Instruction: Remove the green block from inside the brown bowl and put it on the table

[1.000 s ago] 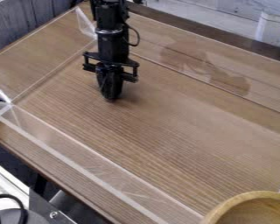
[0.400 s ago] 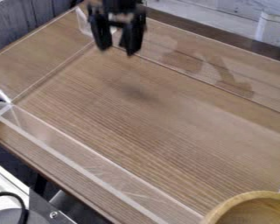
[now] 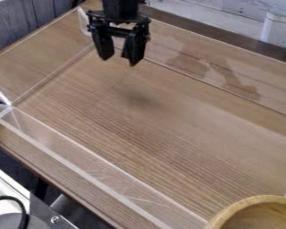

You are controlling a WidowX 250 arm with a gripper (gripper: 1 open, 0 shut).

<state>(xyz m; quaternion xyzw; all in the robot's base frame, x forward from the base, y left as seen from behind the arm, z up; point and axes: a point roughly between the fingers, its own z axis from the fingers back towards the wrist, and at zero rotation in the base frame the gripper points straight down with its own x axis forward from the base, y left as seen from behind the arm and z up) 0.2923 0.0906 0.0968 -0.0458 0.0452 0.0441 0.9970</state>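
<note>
My gripper (image 3: 121,57) hangs above the far left part of the table (image 3: 170,143), pointing straight down. Its two dark fingers (image 3: 105,46) stand apart, open, and I see nothing between them. A faint dark shadow lies on the wood below and to the right of it. The thick tan rim and part of the inside of the brown bowl (image 3: 260,211) show, cut off at the bottom right corner, far from the gripper. The green block does not show anywhere in this view.
Low clear plastic walls (image 3: 62,148) edge the table at the front left and along the back. A pale object (image 3: 281,27) stands beyond the far right wall. Dark gear sits below the table's front left edge.
The gripper was low at the table top with its fingers close together. It has since risen well above the wood and its fingers have spread open.
</note>
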